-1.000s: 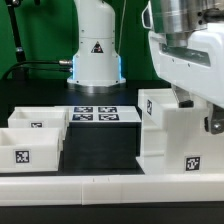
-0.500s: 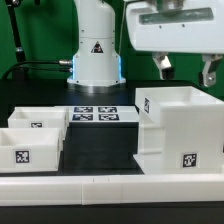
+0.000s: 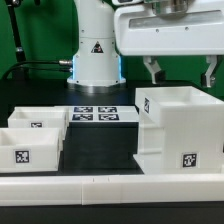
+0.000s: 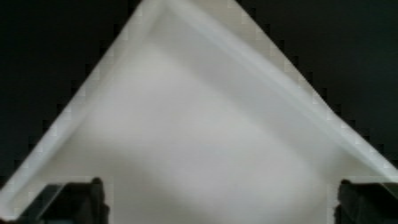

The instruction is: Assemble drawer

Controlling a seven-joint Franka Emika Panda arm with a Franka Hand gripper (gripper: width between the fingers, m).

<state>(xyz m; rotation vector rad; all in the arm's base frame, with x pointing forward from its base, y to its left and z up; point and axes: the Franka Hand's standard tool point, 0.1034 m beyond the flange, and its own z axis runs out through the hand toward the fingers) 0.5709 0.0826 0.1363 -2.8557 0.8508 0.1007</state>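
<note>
The white box housing (image 3: 180, 128) stands on the black table at the exterior view's right, with tags on its side and front. Two small white trays (image 3: 30, 140) sit one behind the other at the exterior view's left, each tagged on its front. My gripper (image 3: 181, 71) hangs above the housing, fingers (image 3: 153, 70) spread wide, open and empty, not touching it. In the wrist view the housing (image 4: 196, 130) fills the frame as a blurred white wedge, with my gripper (image 4: 217, 205) and both dark fingertips (image 4: 77, 203) at the frame's edge.
The marker board (image 3: 96, 115) lies flat between the trays and the housing, toward the back. The robot's white base (image 3: 96, 50) stands behind it. A low white border wall (image 3: 110, 186) runs along the front edge.
My gripper has risen off the housing and shifted toward the exterior view's left. It now hangs open above the housing, which stands free on the table.
</note>
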